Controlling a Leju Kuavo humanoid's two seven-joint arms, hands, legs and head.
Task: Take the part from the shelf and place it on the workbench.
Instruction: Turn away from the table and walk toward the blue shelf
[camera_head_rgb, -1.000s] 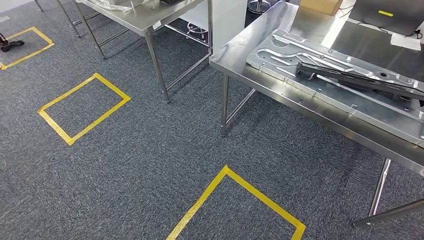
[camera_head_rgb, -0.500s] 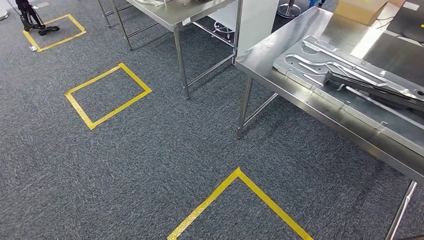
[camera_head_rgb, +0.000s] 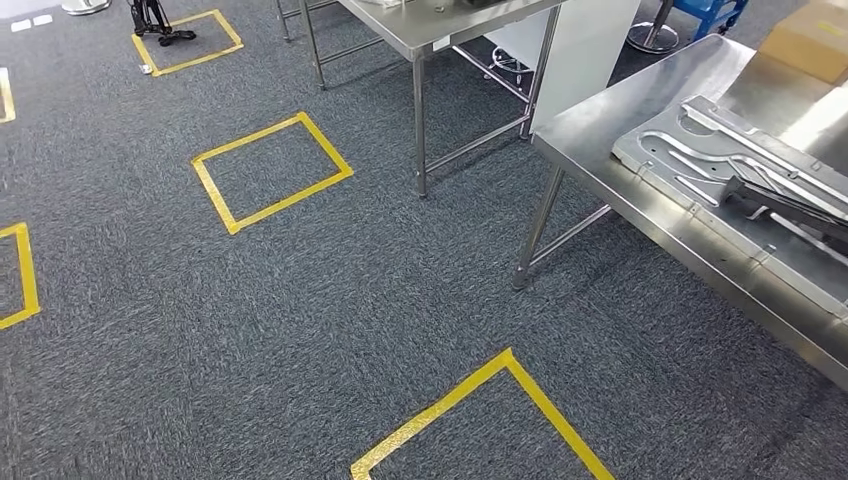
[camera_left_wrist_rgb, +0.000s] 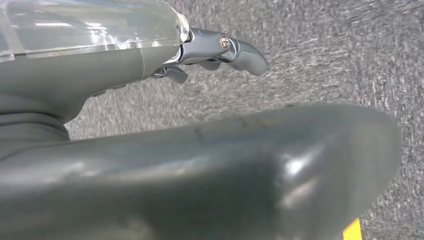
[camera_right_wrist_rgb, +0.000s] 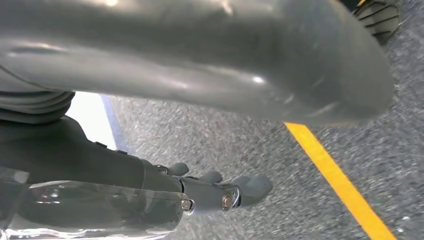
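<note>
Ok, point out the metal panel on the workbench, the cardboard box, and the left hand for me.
metal panel (camera_head_rgb: 690, 160), head view, on its raised ribbed face.
cardboard box (camera_head_rgb: 815, 45), head view, on its top face.
left hand (camera_left_wrist_rgb: 220, 50), left wrist view, on the fingers over the carpet.

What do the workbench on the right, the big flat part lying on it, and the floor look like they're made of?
The workbench looks like brushed stainless steel, with soft glare and metal legs. The flat part seems to be stamped sheet metal: dull silver with pressed ribs. The floor looks like grey speckled carpet, marked with yellow tape.
</note>
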